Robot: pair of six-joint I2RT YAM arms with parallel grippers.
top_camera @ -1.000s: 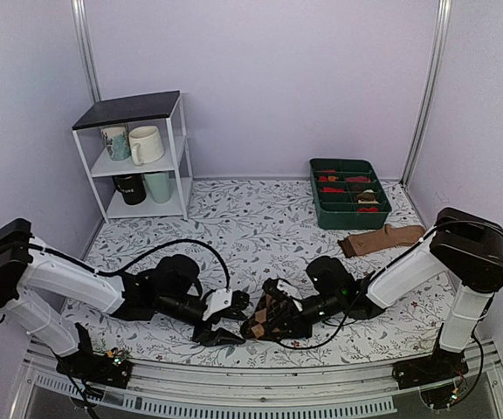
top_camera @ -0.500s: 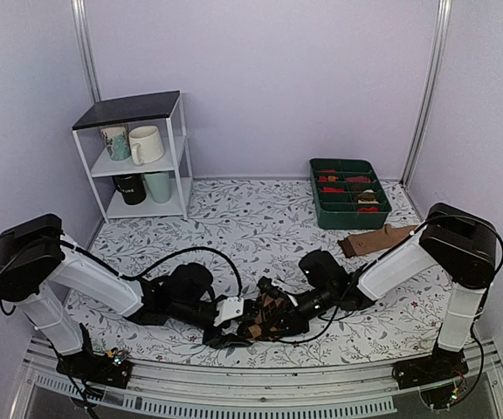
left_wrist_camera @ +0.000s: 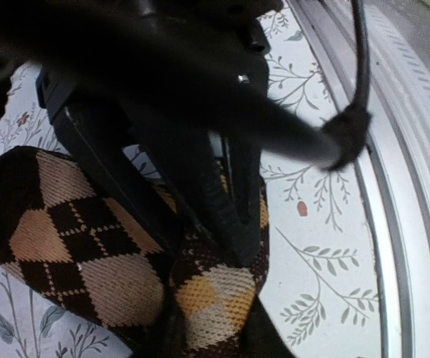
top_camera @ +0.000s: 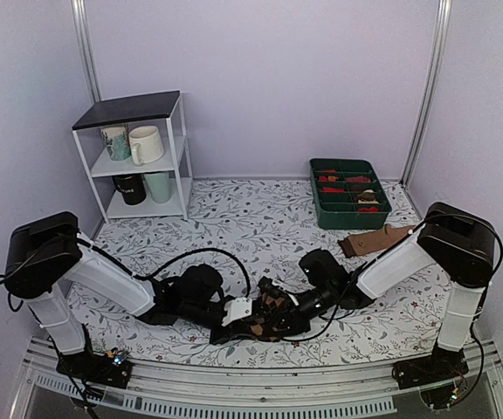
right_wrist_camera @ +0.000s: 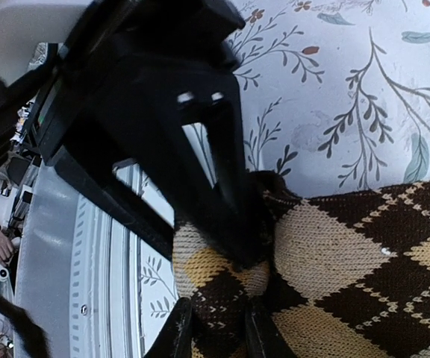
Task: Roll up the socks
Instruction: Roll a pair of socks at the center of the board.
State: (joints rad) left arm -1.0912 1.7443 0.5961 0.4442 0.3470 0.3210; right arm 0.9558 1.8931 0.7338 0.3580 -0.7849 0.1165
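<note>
Left fingers point(left_wrist_camera: 163, 339) and right fingers point(right_wrist_camera: 179, 328) both clamp one bunched end of the socks point(top_camera: 267, 316), which lie crosswise between the arms at the worktop's point(top_camera: 260, 227) near edge.

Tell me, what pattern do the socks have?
The socks are dark brown with tan-orange argyle diamonds, clearest in the left wrist view.

A white shelf point(top_camera: 138, 157) with mugs point(top_camera: 145, 144) stands at the tabletop's far-left corner. A green tray point(top_camera: 353, 219) of red bundles point(top_camera: 333, 189) sits in the far-right corner, a tan sock point(top_camera: 382, 239) just nearer, by the right edge.
</note>
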